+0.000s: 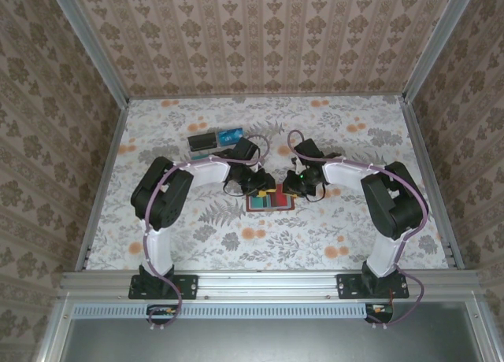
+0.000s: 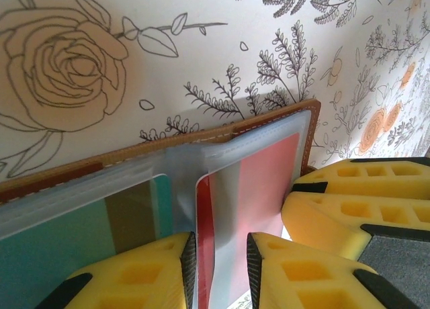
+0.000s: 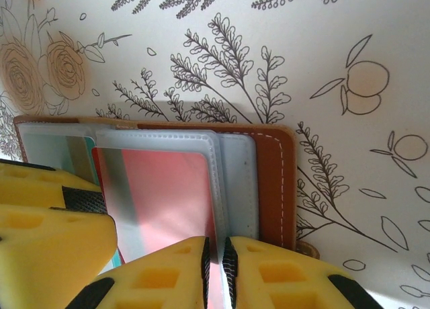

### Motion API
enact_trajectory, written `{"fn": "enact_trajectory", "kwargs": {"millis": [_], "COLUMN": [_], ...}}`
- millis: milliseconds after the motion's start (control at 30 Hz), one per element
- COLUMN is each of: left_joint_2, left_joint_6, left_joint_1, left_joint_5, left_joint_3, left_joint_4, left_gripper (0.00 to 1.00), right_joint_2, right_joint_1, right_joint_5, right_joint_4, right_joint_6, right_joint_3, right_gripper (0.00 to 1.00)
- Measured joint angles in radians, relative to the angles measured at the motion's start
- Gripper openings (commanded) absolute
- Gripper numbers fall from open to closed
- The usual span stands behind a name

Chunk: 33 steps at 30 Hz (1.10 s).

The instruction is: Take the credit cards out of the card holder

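Floral cloth (image 1: 197,228) covers a table boxed in by patterned walls (image 1: 260,31), where the top camera finds the left gripper (image 1: 264,190) and right gripper (image 1: 290,190) nose to nose over the open brown card holder (image 1: 269,201); a black item and a blue one sit well beyond the left jaws. From the left wrist, the left gripper (image 2: 220,265) stands narrow on an upright clear pocket leaf of the card holder (image 2: 201,136). One of the credit cards, a red card (image 2: 262,181), shows through that leaf, and whether the pads pinch card or only plastic cannot be told. A teal card (image 2: 60,248) lies to the jaws' left, and the right gripper's yellow fingers (image 2: 336,218) press in at their right. From the right wrist, the right gripper (image 3: 216,269) is nearly closed on a clear leaf's edge, the red card (image 3: 168,195) just left of the jaws, the card holder's brown cover (image 3: 272,181) just right, and the left gripper's fingers (image 3: 47,235) at far left.
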Motion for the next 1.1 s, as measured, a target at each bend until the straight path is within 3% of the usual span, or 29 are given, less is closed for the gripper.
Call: {"fn": "enact_trajectory", "kwargs": {"millis": [333,600,1100], "left_joint_2": [0.0,-0.008,-0.035], "left_joint_6": [0.006,-0.018,-0.05], "left_joint_1": [-0.006,0.025,0.056], "left_joint_5": [-0.023,0.09,0.163], "left_joint_3": [0.01,-0.078,-0.219], "left_joint_4": [-0.018,0.165,0.402], "left_gripper": [0.33,0.29,0.15], "right_joint_2": [0.006,0.008,0.009], "right_joint_1": [0.0,-0.006,-0.006], "right_joint_5": [-0.004,-0.019,-0.019], "right_joint_4": [0.012,0.016,0.016], "right_joint_6": [0.0,0.016,0.019], "right_joint_3": [0.0,-0.001,-0.001], "right_gripper": [0.2,0.2,0.2]}}
